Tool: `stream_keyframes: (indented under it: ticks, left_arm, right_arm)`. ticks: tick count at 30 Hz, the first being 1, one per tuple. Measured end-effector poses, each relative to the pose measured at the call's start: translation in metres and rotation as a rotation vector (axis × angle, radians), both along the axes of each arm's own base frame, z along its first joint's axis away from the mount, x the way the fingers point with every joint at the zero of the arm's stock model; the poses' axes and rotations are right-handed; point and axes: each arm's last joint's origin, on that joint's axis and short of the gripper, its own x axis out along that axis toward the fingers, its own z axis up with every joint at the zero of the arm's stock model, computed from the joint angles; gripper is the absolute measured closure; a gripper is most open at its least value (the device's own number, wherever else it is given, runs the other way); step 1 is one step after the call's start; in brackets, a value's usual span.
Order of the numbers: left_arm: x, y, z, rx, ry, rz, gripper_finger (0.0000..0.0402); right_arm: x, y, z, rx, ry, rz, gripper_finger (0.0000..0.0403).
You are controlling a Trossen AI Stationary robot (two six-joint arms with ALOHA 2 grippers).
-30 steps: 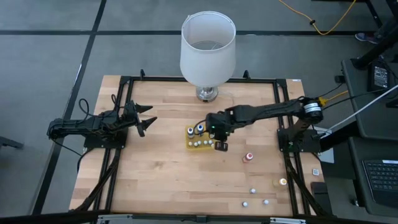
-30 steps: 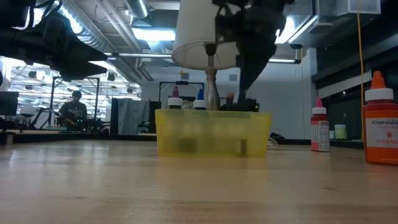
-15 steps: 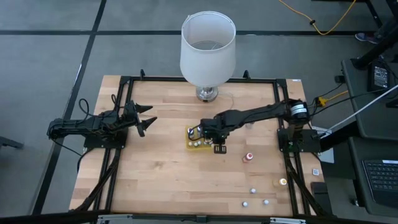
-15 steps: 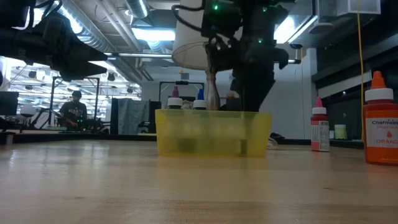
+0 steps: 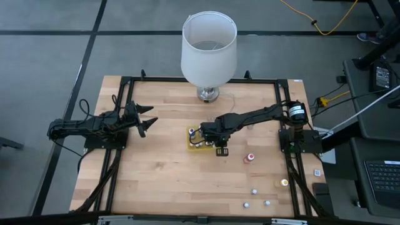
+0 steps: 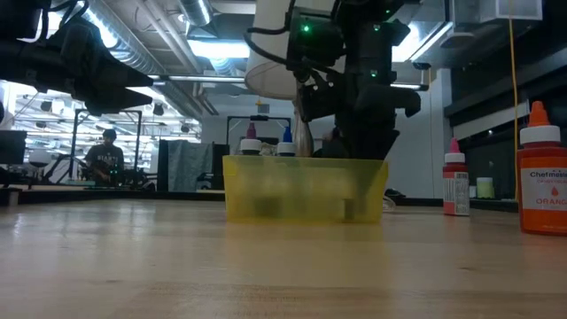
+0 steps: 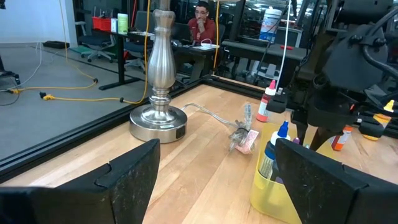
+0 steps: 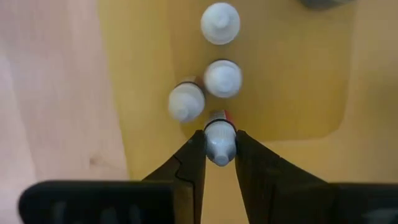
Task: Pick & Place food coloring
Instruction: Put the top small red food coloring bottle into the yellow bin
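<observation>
- High view: a wooden table (image 5: pixel 156 175) seen from above. The right gripper (image 5: pixel 203 134) reaches over a small yellow tray (image 5: pixel 192 145) at the table's middle. The left gripper (image 5: pixel 147 120) waits well apart at the left side, fingers spread wide, holding nothing. Loose food coloring bottles stand toward the near right: a red-topped bottle (image 5: pixel 250 157), an orange-topped bottle (image 5: pixel 284 183) and three white-capped ones (image 5: pixel 254 192). A white lamp (image 5: pixel 209 53) stands at the far edge.
- Low view: the right arm drops into the tray from above; bottle tips (image 6: pixel 250 142) poke over the tray wall.
- Left wrist view: the lamp's metal base (image 7: pixel 158 121) and the tray, with a blue-tipped bottle (image 7: pixel 274 149) inside.
- Right wrist view: the right gripper's fingers (image 8: pixel 191 163) are nearly closed around a white-capped bottle (image 8: pixel 220 138) above the tray floor, touching two neighbouring bottles (image 8: pixel 186 102).
- Risk: letting go while the bottle leans on its neighbours could tip it, and the withdrawing fingers might knock the cluster over.
</observation>
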Motion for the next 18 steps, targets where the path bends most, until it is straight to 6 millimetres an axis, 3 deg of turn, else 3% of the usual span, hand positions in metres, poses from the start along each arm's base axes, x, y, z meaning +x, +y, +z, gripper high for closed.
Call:
stream_keyframes:
  ticks: [6,18]
  left_arm:
    - [0.0,0.0,0.0,0.0,0.0,0.0,0.0089]
    - [0.0,0.0,0.0,0.0,0.0,0.0,0.0091]
  right_arm:
    - [-0.0004,0.0008,0.0003,0.028,0.004,0.0,0.0306]
    - [-0.0026,-0.0017,0.0005,0.035,0.028,-0.032,0.0227]
